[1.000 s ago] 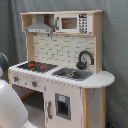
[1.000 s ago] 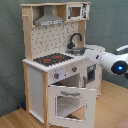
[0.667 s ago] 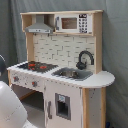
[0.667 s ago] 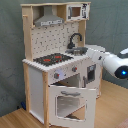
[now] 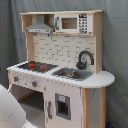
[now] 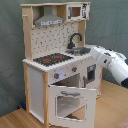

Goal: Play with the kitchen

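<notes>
Wooden floor (image 6: pixel 15 119), apparently plank-laid; kitchen (image 6: pixel 57 75) stands directly on it.

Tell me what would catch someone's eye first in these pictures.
The kitchen, tall pale wood and white, fills both exterior views, with its red-ringed hob, black tap and grey hood. In the second exterior view its oven door hangs open at the front, and the white robot arm reaches in from the second exterior view's right.
</notes>
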`<state>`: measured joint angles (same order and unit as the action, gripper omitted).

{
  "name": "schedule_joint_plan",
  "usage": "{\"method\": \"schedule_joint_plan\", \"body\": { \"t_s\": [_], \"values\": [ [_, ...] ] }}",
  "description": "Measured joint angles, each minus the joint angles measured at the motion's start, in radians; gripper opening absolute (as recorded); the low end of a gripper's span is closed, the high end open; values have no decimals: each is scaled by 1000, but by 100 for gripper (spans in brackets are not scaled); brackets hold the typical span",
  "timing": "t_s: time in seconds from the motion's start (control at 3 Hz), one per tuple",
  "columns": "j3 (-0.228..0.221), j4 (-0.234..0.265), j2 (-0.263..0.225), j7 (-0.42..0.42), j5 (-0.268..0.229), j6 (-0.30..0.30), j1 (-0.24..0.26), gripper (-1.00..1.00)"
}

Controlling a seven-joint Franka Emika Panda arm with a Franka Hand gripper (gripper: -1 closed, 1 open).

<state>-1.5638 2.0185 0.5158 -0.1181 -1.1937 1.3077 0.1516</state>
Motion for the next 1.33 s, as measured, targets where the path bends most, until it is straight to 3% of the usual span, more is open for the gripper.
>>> {"method": "schedule_joint_plan", "body": {
  "t_s": [0.67,1.0,1.33],
  "values": [
    [-80,9,21,-99,-182,11,28,100],
    [-182,19,26,-84,-209,14,38,100],
    [-254,24,28,-31,-208,56,61,100]
  ]
}}
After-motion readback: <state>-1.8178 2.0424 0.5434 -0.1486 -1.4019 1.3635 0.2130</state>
